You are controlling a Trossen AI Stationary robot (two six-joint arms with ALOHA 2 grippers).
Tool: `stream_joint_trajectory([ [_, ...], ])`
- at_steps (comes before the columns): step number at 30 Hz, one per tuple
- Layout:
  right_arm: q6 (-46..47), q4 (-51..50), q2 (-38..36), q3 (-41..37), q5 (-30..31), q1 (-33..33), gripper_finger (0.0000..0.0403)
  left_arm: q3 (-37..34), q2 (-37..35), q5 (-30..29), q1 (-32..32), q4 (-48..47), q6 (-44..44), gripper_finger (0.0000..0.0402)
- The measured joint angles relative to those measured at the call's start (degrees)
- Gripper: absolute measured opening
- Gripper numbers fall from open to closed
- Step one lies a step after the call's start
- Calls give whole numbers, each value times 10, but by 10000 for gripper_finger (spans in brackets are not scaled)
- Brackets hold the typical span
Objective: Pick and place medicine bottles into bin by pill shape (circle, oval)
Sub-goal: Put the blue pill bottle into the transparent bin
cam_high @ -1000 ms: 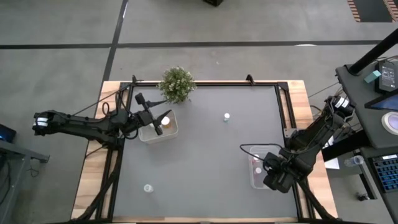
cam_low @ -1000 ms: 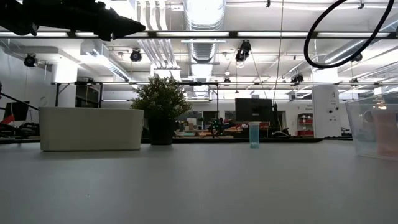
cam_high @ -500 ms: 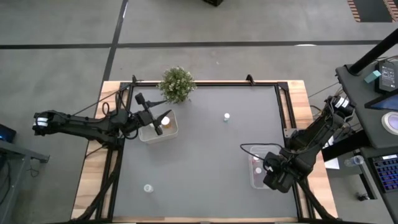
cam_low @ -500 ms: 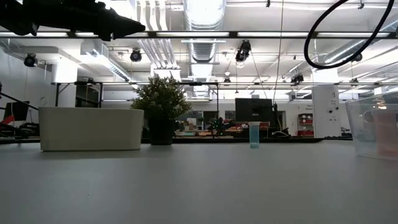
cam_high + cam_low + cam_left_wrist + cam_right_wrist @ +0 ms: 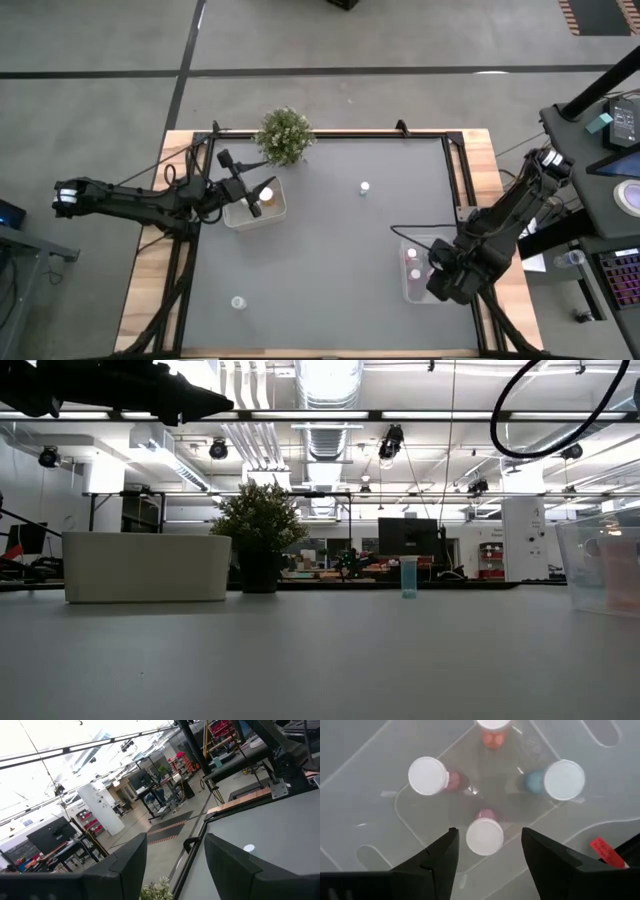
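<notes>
- We count four medicine bottles in the clear bin (image 5: 414, 272) near the desk's right edge. The right wrist view shows them standing upright, all white-capped: two pink (image 5: 429, 776) (image 5: 484, 835), one blue (image 5: 561, 780) and one orange (image 5: 493, 731) at the frame's edge.
- The right gripper (image 5: 487, 852) hangs over that bin with its jaws apart and nothing between them; the nearer pink bottle stands below the gap, untouched.
- We see two more bottles loose on the desk (image 5: 330, 290): one (image 5: 365, 187) near the far edge, towards the middle, and one (image 5: 238, 302) near the front-left corner.
- One white bin (image 5: 255, 205) sits near the far-left corner, just beside one potted plant (image 5: 285, 134); a bottle with a white cap (image 5: 266, 194) shows inside it.
- The left gripper (image 5: 252, 201) hovers over the white bin, jaws apart, holding nothing.
- That makes seven bottles in sight and two bins.
</notes>
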Motion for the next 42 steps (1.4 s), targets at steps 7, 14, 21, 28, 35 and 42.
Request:
stream_joint_trajectory([
  [7,17,-14,-33,21,50,-2,206,0,0,0,0,0,0,180],
  [14,-34,-15,-45,71,130,-42,206,0,0,0,0,0,0,180],
  [21,-163,-8,-5,159,156,-149,205,0,0,0,0,0,-1,180],
  [28,-299,-10,63,251,109,-288,205,-2,0,0,0,0,-12,180],
  [35,-451,-10,143,314,2,-437,205,-5,0,0,0,0,-12,180],
  [42,-548,-11,216,349,-27,-548,205,-6,0,0,0,0,-12,180],
])
